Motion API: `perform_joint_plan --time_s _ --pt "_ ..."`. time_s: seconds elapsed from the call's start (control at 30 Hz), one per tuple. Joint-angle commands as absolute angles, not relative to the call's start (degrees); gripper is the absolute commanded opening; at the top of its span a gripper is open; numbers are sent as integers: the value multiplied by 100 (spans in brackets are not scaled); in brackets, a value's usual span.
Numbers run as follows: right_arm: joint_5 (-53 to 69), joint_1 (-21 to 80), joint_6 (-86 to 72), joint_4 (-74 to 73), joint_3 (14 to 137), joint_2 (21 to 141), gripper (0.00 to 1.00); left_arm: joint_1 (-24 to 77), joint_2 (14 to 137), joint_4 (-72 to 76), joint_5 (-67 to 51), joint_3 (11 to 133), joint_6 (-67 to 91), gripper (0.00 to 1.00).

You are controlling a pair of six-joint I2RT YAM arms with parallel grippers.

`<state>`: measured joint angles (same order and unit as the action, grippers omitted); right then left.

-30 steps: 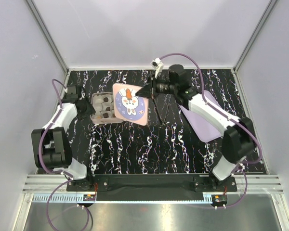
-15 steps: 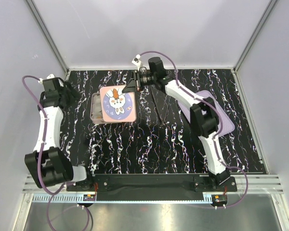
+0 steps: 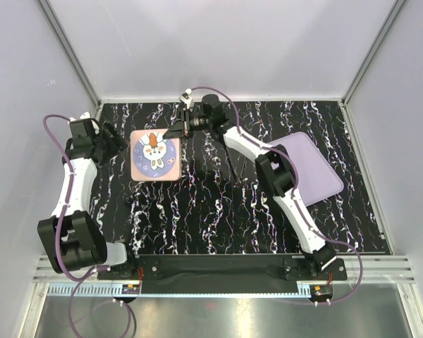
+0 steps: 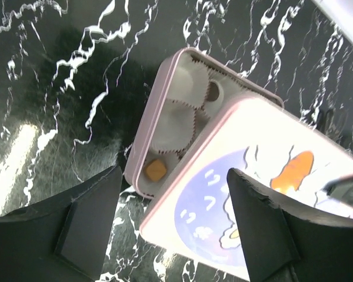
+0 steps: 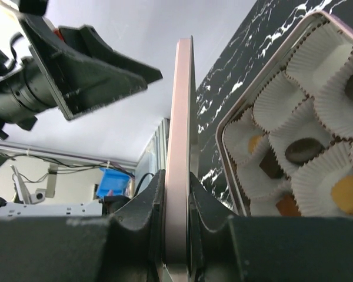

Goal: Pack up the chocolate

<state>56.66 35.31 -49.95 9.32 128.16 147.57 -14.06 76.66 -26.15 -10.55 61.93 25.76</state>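
Jaws of the right gripper [image 5: 177, 197] are pinching the pink lid [image 5: 182, 117] by its edge, holding it over the tin [image 4: 142, 147] and partly covering it. Chocolate [image 5: 303, 151] pieces are sitting in white paper cups [image 5: 317, 59] inside the tin. Beyond, the left gripper [image 4: 175, 176] is hanging beside the tin, jaws wide apart and holding nothing.

Pink bunny lid [image 3: 155, 155] over tin [image 4: 146, 132] of white paper cups [image 4: 173, 126], lilac mat [image 3: 307, 165] on black marbled table [image 3: 197, 211]

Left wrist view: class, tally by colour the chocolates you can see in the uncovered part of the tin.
tan-gold chocolate: 1
dark brown chocolate: 1
Total: 2 in view. The lid covers the rest of the tin.
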Motion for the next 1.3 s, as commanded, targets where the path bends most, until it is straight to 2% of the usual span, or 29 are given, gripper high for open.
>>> perform_joint_plan --time_s 0.0,0.07,0.1,0.13,0.2,0.37,0.47,0.63,0.8,0.87,1.07,1.27 --pt "5757 3533 -5923 2065 13401 15134 0 -1415 7716 -2355 -1082 6135 2479 78" --pt "5722 3542 -5916 1891 13657 15362 2 -1424 7778 -2461 -1063 6144 2496 76" --pt "5661 3542 -5845 1803 13763 15407 6 -1415 7804 -2426 -1124 6100 2548 74" --pt "5617 3533 -5723 1654 13938 15451 6 -1415 7796 -2269 -1490 6039 2601 72" --pt "5485 3498 -5353 1179 14149 15556 7 -1415 7831 -2285 -1547 5942 2663 72" --pt "5415 3402 -5283 1072 14247 15697 8 -1415 8015 -2399 -1353 5915 2663 71" --pt "5283 3349 -5064 924 14264 15776 15 -1336 8156 -2241 -1521 5827 2795 70" --pt "5282 3243 -5019 747 14713 16092 19 -1283 8560 -2399 -1433 6020 2856 68" --pt "5203 3234 -4887 694 14739 16233 26 -1266 8780 -2417 -1310 6170 2856 68" --pt "5247 3234 -4895 721 14765 16303 33 -1274 8894 -2426 -1283 6240 2839 68" --pt "5116 3164 -4878 835 14660 16233 35 -1266 9149 -2294 -1336 6381 2786 68" --pt "4843 3024 -4843 1002 14459 16005 43 -1266 9325 -2154 -1617 6469 2769 67"
